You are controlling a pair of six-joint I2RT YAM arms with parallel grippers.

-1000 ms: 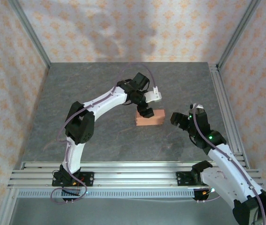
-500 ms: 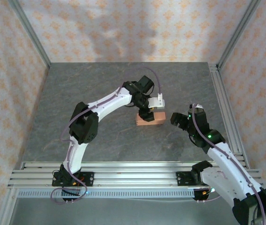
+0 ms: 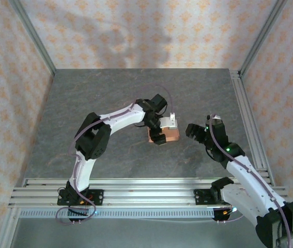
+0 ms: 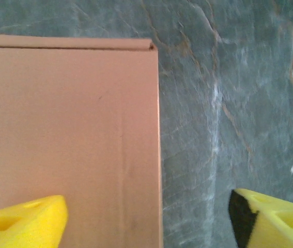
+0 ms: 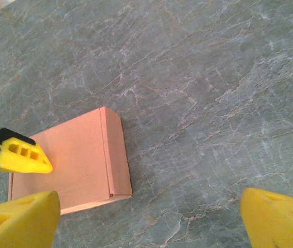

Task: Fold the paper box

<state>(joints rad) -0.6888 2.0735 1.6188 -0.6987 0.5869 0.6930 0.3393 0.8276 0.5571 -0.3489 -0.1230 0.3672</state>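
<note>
Closed salmon-orange paper box, smooth matte card, crisp creased edges, lying mid tabletop of grey veined stone, open room all round, left gripper above it, jaws spread astride one lid edge, right gripper near its right side, apart, jaws spread, lid's faint crease clear from left wrist.
</note>
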